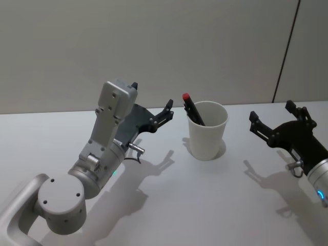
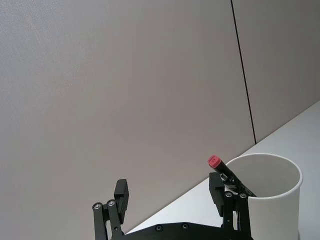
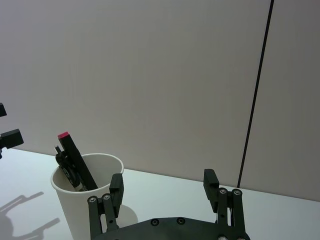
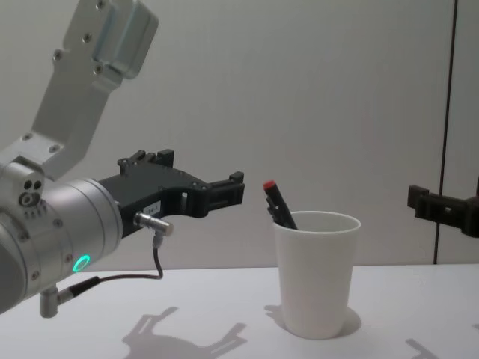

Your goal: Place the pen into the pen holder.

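The pen (image 1: 191,109), black with a red cap, stands inside the pen holder (image 1: 207,137), a white paper cup, and leans against its left rim with the cap sticking out above. Just left of the cup and level with the cap hovers my left gripper (image 1: 151,97), open and empty, clear of the pen. On the other side of the cup my right gripper (image 1: 271,111) is open and empty too. The left wrist view looks past the left gripper (image 2: 169,190) at pen (image 2: 227,175) and cup (image 2: 274,195). The right wrist view shows the right gripper (image 3: 163,181), pen (image 3: 76,161) and cup (image 3: 75,212).
The white table (image 1: 169,205) bears nothing besides the cup. A plain wall with a dark vertical seam (image 1: 286,51) closes off the back. From the chest, the left gripper (image 4: 228,191) hangs above the tabletop left of the cup (image 4: 316,273).
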Controlling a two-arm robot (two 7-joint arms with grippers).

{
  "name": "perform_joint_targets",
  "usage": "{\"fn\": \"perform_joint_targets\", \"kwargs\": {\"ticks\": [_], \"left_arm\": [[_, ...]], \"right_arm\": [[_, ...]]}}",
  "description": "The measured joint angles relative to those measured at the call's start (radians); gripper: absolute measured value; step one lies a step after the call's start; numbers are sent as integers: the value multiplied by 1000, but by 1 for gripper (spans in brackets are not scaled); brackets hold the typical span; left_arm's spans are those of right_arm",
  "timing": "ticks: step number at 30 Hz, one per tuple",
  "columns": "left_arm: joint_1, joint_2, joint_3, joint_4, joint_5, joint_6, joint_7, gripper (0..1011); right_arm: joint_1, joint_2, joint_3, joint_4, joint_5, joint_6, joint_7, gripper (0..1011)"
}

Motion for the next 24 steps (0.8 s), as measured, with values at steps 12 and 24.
{"fn": "perform_joint_targets", "kwargs": {"ticks": [12, 24], "left_arm": [[0, 0, 0, 0, 0, 0, 1, 1001], [1, 0, -1, -1, -1, 1, 1, 1001]], "right_arm": [[0, 0, 0, 0, 0, 0, 0, 1001], [0, 0, 0, 0, 0, 0, 0, 1001]]}}
